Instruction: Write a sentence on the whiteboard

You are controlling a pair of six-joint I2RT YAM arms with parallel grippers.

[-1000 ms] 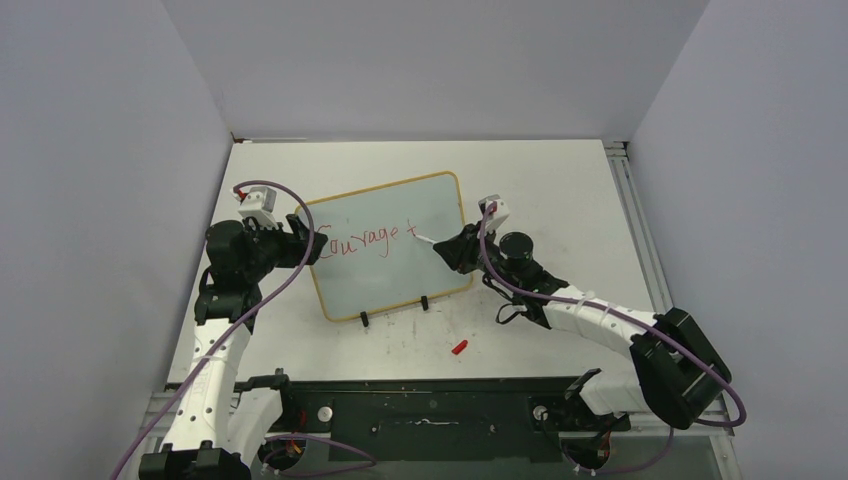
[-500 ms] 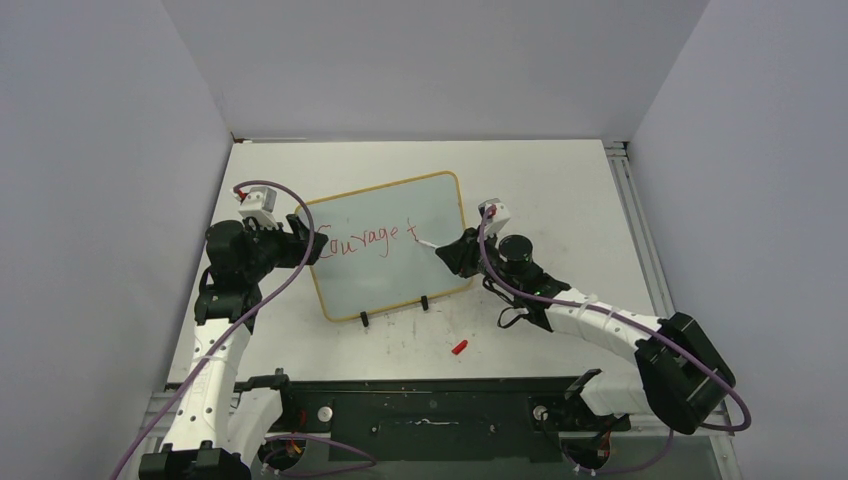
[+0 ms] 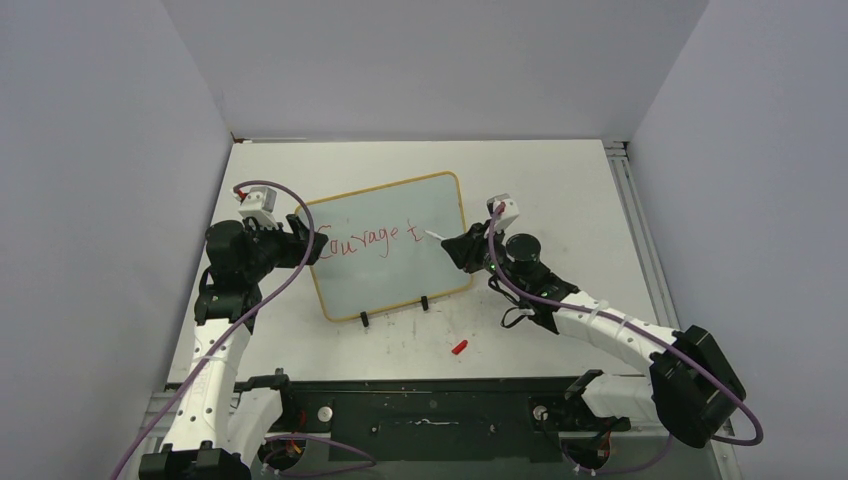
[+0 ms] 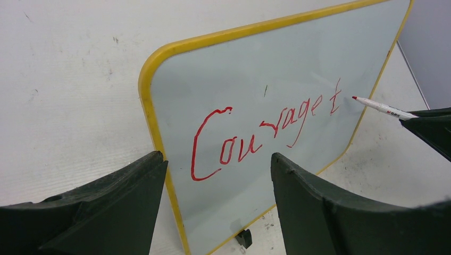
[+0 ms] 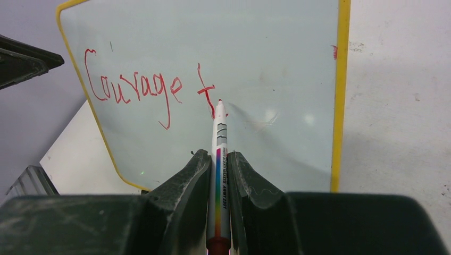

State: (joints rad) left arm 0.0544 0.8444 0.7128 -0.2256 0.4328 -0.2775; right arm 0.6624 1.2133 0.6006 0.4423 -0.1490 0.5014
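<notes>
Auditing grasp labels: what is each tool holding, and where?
Right tool clamps the marker by its rear half. Left tool stands open astride the whiteboard at its left edge, clamping nothing.

A white red-tipped marker (image 5: 219, 130) is held up; a red cap (image 3: 459, 347) lies on the scuffed tabletop (image 3: 560, 190).

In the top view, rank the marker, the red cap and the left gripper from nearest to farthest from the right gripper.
1. marker: held in the right gripper.
2. red cap: on the table, near side.
3. left gripper: at the whiteboard, opposite edge.
</notes>
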